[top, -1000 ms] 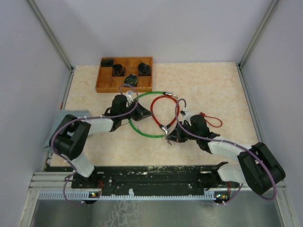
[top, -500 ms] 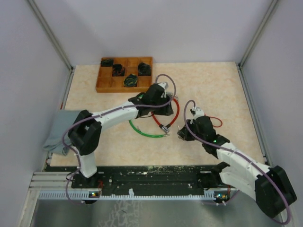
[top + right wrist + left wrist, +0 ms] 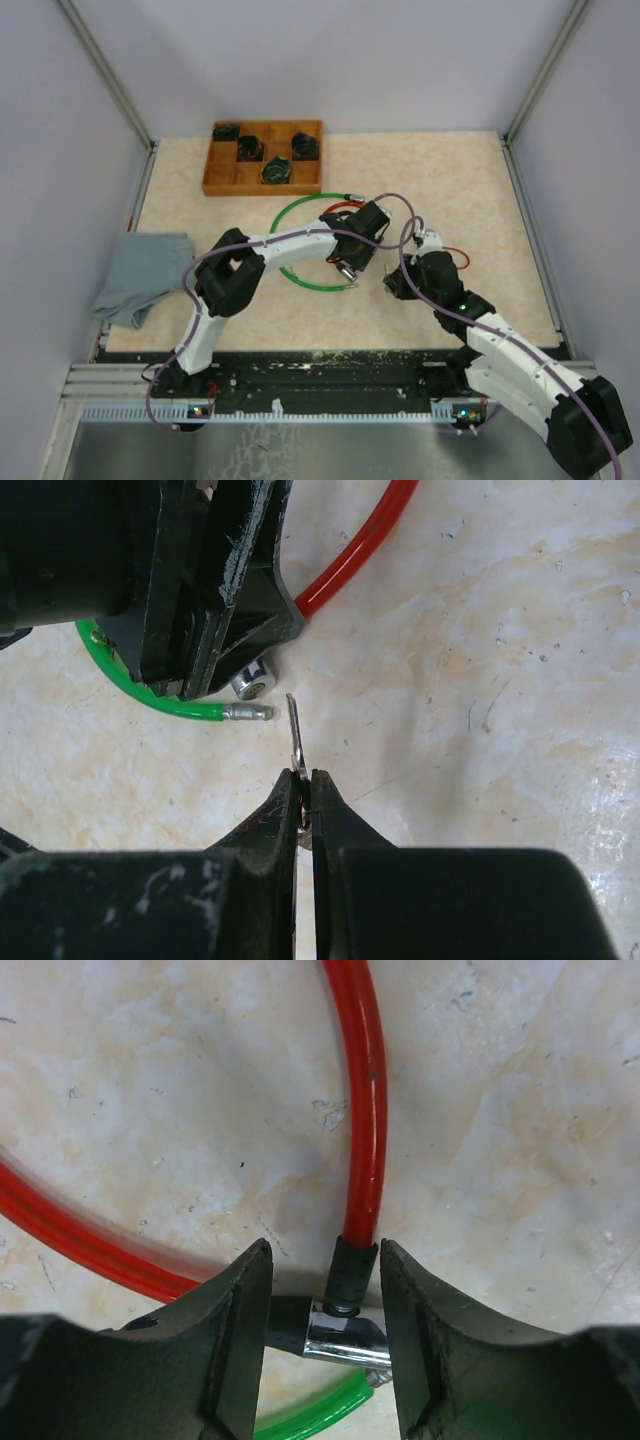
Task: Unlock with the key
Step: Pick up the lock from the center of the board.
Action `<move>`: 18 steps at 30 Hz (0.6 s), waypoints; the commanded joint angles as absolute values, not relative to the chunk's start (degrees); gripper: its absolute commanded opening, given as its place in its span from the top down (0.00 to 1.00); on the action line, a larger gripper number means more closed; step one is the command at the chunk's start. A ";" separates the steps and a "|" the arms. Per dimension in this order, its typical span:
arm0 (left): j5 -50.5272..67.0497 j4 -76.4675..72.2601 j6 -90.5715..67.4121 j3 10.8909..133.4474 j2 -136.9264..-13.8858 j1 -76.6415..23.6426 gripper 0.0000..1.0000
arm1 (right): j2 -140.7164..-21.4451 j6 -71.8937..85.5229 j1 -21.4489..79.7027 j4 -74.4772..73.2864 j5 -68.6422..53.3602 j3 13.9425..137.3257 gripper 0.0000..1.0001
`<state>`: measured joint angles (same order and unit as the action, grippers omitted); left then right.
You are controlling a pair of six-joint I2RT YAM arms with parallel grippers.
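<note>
Near the middle of the table (image 3: 450, 180), slightly toward its right edge, the two arms meet over the red cable (image 3: 368, 1110). The left gripper (image 3: 323, 1260) is spread open, its jaws standing on either side of the black sleeve (image 3: 353, 1265) at the cable's end, where it joins the silver lock barrel (image 3: 345, 1335). Narrow gaps show on both sides of the sleeve, so nothing is clamped.

Just beside it, toward the right edge, the right gripper (image 3: 303, 778) is pinched closed on the key (image 3: 294, 730). The key's blade sticks out past the fingertips, pointing toward the far edge, off to the right of the lock barrel. The key is close to the barrel but not touching it.

The metal tip of the green cable (image 3: 195, 711) lies on the table just beside the key's blade. The green cable curves away under the left gripper toward the left edge.

A thin red cord (image 3: 455, 255) lies by the right gripper on its right-edge side. A wooden tray (image 3: 215, 188) with compartments sits by the far left corner, with dark items in several cells. A grey cloth (image 3: 140, 275) lies crumpled at the left edge.
</note>
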<state>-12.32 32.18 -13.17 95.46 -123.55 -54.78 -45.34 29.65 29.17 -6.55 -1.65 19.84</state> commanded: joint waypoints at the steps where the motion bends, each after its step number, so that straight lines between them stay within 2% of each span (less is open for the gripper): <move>1: -13.06 35.38 -9.25 97.62 -124.73 -55.68 0.48 | -43.54 29.71 28.83 -6.01 -0.53 19.67 1.00; 4: -13.34 36.38 -8.88 98.44 -126.32 -56.22 0.48 | -43.29 29.80 28.83 -6.07 -0.72 19.51 1.00; 7: -13.35 36.81 -8.65 98.73 -127.41 -56.34 0.53 | -43.16 29.83 28.83 -6.26 -1.10 19.58 1.00; 18: -13.87 34.55 -11.16 94.01 -124.89 -54.72 0.98 | -45.20 29.29 28.82 -2.45 -8.06 20.13 1.00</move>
